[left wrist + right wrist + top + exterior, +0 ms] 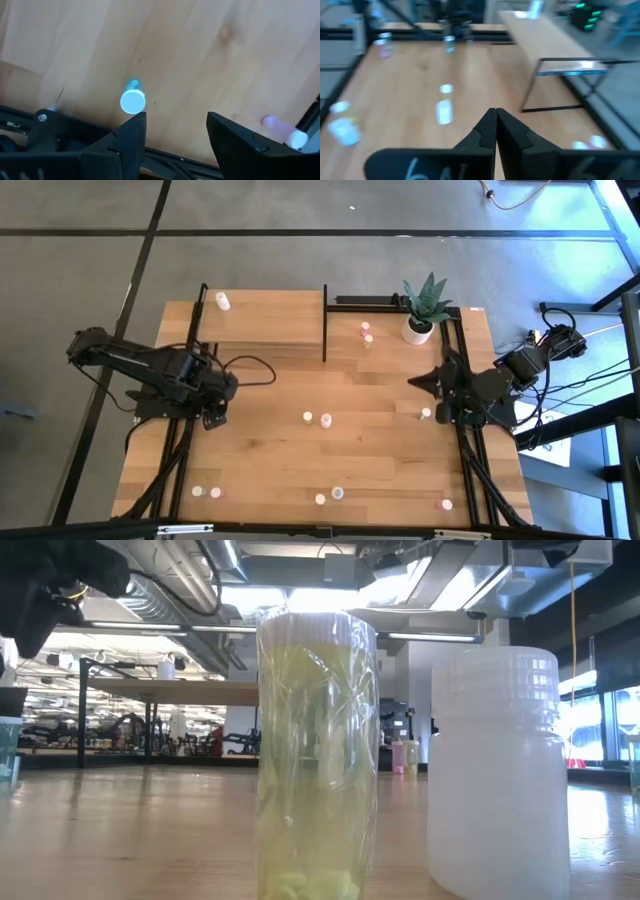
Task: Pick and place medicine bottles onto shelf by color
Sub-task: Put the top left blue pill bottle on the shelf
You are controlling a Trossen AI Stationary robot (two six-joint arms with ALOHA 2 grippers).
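Light wood planking forms the bench (380, 430), with grey floor seen around it from above; the shelf (265, 320), a raised wooden platform framed by thin black posts, is set at the far left part of the bench, and one medicine bottle (222, 301) is seen standing on its far left corner; a potted plant (422, 310) is placed at the far right; two bottles (366, 334) are found beside the shelf's right post, a pair (317, 418) at mid-bench, and others along the near edge (328, 496), (206, 492), (446, 503); the left gripper (213, 416) is held over the left side of the bench, its jaws spread apart and empty, and in the left wrist view a white-topped bottle (133, 101) is seen standing just beyond them, untouched, with another bottle (285, 131) standing upright nearby; the right gripper (425, 382) is held over the right side, its jaws pressed fully together with nothing between them; a bottle (426, 414) stands near it
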